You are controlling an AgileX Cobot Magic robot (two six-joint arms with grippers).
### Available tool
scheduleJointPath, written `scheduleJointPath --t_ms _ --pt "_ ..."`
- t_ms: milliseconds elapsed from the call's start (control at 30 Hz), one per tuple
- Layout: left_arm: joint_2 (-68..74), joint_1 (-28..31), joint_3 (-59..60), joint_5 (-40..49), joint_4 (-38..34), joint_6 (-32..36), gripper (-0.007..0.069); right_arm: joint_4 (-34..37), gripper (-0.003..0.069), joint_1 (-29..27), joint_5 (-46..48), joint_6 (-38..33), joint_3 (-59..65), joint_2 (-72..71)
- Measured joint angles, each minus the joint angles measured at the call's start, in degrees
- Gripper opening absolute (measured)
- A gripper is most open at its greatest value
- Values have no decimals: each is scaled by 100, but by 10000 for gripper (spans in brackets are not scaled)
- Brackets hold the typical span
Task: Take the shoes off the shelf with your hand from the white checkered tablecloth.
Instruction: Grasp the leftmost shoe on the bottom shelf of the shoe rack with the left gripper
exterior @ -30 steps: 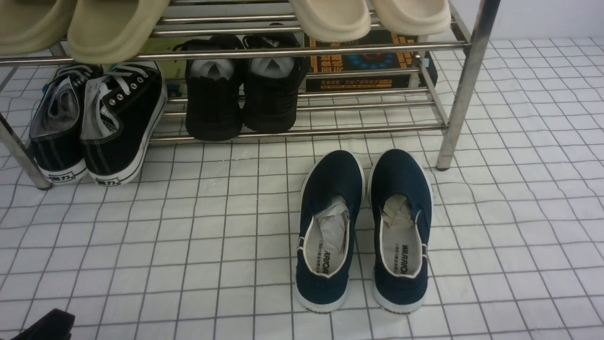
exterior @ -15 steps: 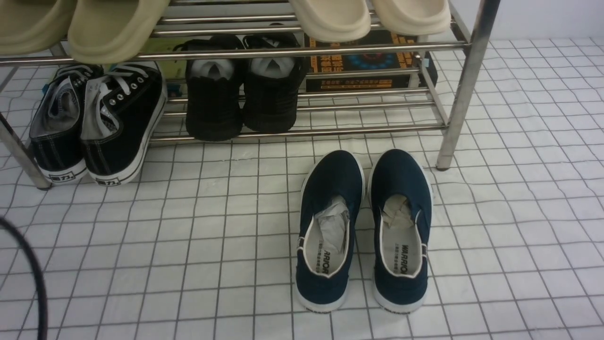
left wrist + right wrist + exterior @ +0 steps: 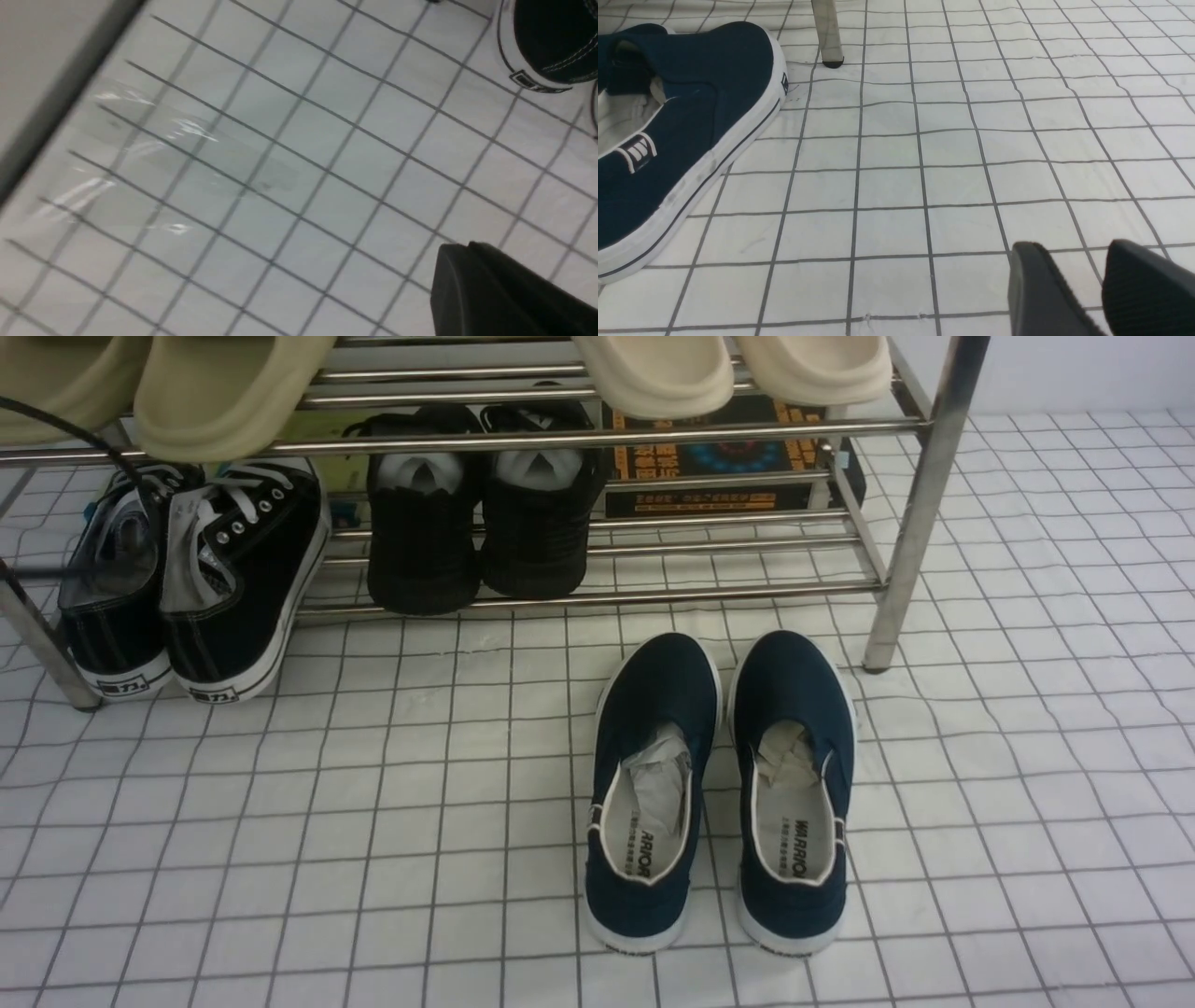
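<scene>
Front view: the shoes sit at ten o'clock on the lowest bars of the shelf, heels toward the white checkered tablecloth. The left gripper is pressed together; the right gripper stands spread, empty.

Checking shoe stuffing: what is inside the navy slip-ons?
Crumpled pale paper in both navy slip-ons, on white lettered insoles. The toe ends are hidden under the uppers.

The shoes sit at the shelf's left end, slip-ons before it.
</scene>
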Motion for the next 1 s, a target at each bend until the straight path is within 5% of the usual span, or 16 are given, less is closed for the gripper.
scheduleJointPath --t_ms 167,300,733,1000 --pt "787 683 -400 -318 -1840 496 17 0 231 0 0 0 0 0" --pt "1029 589 -414 -916 -2315 625 32 0 234 0 0 0 0 0" --pt "1655 173 -432 -2452 -2248 714 357 0 238 0 0 0 0 0" --pt "2148 173 -432 -2700 -2231 714 395 0 238 0 0 0 0 0"
